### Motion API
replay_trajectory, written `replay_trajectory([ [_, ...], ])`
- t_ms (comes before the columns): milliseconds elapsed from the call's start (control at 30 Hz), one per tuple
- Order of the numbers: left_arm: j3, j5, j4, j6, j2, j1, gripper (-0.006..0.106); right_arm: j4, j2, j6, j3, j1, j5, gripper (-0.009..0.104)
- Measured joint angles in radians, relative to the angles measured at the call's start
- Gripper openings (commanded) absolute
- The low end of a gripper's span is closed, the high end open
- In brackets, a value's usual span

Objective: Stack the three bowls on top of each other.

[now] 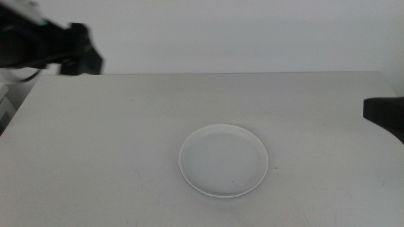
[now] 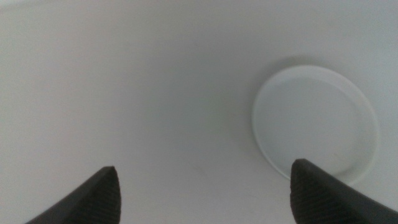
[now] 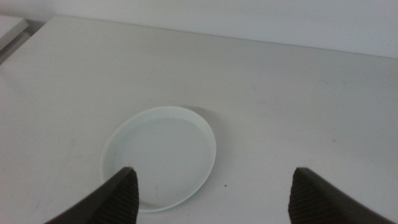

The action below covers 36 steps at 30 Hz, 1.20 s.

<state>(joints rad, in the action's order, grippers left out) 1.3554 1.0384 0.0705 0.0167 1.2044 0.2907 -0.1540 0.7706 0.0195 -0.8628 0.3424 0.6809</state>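
A pale, whitish shallow bowl (image 1: 223,161) lies on the table, a little right of the middle. A second rim line shows under its near edge, so it seems to lie on another dish; I cannot tell how many are stacked. No separate grey or mint green bowl is in view. My left gripper (image 1: 82,57) hangs high over the table's far left corner, open and empty, with the bowl (image 2: 316,121) off to one side of its jaws (image 2: 204,168). My right gripper (image 1: 382,116) is at the right edge, open (image 3: 214,171) and empty, away from the bowl (image 3: 160,155).
The white table (image 1: 113,145) ends at a pale wall at the back. A light-coloured object (image 1: 5,104) shows past the table's left edge.
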Motion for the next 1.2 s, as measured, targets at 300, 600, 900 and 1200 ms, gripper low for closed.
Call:
replay_trajectory([
  [300, -0.301, -0.163, -0.095, 0.0, -0.366, 0.0, 0.105, 0.215, -0.039, 0.169, -0.091, 0.0, 0.054, 0.061],
  [600, -0.582, -0.323, -0.131, 0.056, -0.652, 0.0, 0.105, 0.359, -0.25, 0.298, 0.003, 0.0, 0.112, 0.061],
  [900, -0.957, -0.654, -0.129, 0.058, -0.855, 0.0, 0.105, 0.409, -0.451, 0.32, 0.323, 0.0, -0.111, 0.061],
  [1200, -1.081, -0.838, -0.129, 0.06, -0.871, 0.0, 0.105, 0.416, -0.47, 0.323, 0.426, 0.0, -0.212, 0.061],
])
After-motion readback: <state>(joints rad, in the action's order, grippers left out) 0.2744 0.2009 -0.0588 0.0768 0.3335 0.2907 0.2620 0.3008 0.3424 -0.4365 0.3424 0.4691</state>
